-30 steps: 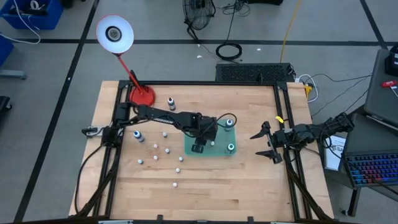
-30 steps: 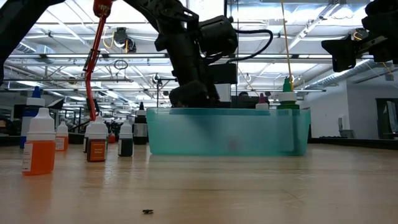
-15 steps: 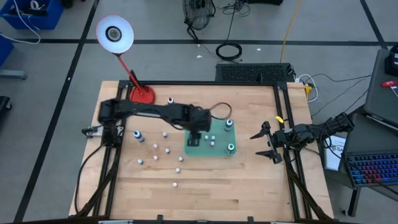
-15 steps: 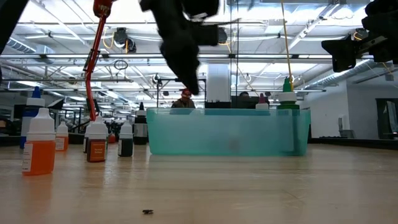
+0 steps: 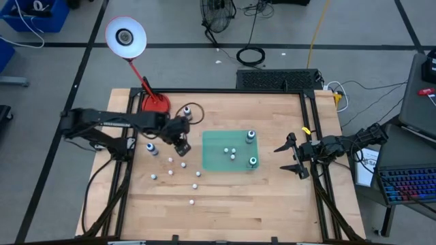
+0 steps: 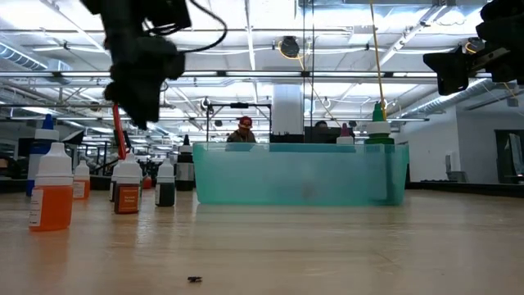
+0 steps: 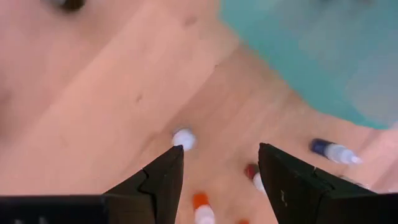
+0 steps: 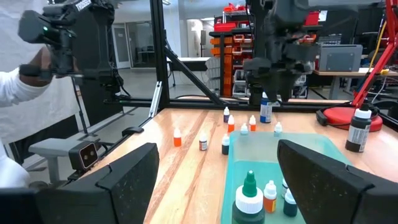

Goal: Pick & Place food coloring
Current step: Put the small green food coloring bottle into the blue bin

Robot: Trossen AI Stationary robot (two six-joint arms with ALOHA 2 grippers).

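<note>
1. The left gripper point(image 5: 181, 144) hovered with fingers spread, holding nothing, above tiny white-capped food coloring bottles point(image 5: 182, 164) scattered on the wooden surface point(image 5: 272, 197).
2. More bottles stood in the green rectangular bin point(image 5: 216, 162).
3. The right gripper point(image 5: 285, 156) waited open near the surface's right edge.

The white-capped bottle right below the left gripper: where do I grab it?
Grip the white-capped bottle by its cap, coming straight down: it stands upright, cap up, below the open fingers of the left gripper. The right gripper waits by the right edge.
</note>
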